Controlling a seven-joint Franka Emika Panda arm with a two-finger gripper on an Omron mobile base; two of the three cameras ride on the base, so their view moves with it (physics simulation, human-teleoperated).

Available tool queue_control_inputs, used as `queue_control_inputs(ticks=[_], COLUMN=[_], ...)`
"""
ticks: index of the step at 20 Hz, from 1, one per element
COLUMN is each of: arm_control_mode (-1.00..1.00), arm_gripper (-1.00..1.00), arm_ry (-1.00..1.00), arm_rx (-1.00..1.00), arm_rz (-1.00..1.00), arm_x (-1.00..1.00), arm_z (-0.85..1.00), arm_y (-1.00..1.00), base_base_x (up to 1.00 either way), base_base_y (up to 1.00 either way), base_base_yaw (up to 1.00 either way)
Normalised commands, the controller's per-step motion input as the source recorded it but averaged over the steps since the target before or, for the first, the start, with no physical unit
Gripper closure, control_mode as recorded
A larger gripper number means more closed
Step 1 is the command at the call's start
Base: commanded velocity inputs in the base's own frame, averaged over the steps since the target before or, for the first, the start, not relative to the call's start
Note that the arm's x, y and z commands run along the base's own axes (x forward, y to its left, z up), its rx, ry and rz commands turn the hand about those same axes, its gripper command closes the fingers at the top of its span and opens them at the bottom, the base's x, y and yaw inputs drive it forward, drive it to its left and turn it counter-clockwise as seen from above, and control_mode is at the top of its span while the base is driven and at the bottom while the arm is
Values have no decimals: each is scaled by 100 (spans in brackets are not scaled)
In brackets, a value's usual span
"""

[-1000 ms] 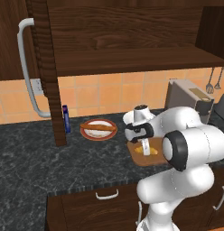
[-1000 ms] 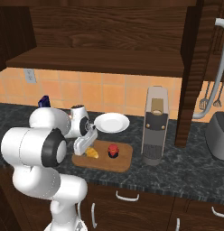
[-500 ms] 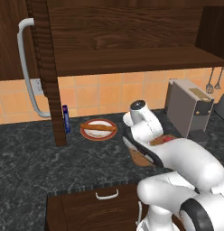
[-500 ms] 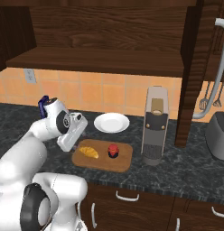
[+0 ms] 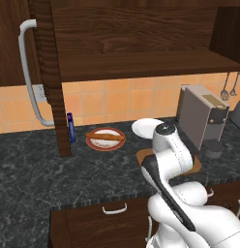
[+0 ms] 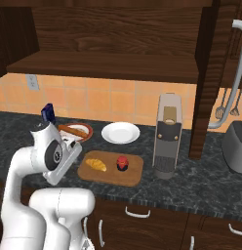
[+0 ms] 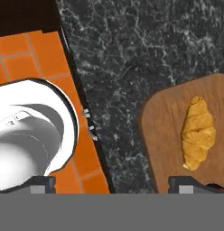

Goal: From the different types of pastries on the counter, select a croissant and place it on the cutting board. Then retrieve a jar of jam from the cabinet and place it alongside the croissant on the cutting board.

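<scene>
Dark marbled counter (image 6: 201,180) under a brown wall cabinet (image 6: 118,44), orange tile behind. Item one: cutting board (image 6: 135,173), flat on the counter in front of a white plate (image 6: 120,133) — it carries the croissant (image 6: 95,165) toward its left end and the jar of jam (image 6: 122,163), red-topped, just beside it, the two apart. Item two: red-rimmed plate (image 5: 106,140) with a long stick-shaped pastry (image 5: 106,137) lying across it; a slim blue bottle (image 5: 71,127) stands beside the cabinet's side wall. Item three: grey coffee machine (image 6: 168,134), right of the board. My gripper (image 7: 111,182) hangs above the board's edge, fingers spread wide, nothing between them; I see the croissant near one fingertip (image 7: 186,184).
</scene>
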Motion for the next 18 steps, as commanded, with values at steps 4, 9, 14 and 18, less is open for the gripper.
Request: queue_control_inputs(ticks=[4, 9, 14, 18], arm_control_mode=[-100, -100, -100, -100], arm_gripper=[-100, -100, -100, -100], arm_ry=[-14, -28, -50, -52], arm_rx=[3, 0, 0, 0], arm_rz=[2, 0, 0, 0], arm_x=[-100, -100, -100, -100], arm_z=[84, 51, -6, -11], arm_y=[0, -1, 0, 0], base_base_x=[0, 0, 0, 0], base_base_y=[0, 0, 0, 0], base_base_yaw=[0, 0, 0, 0])
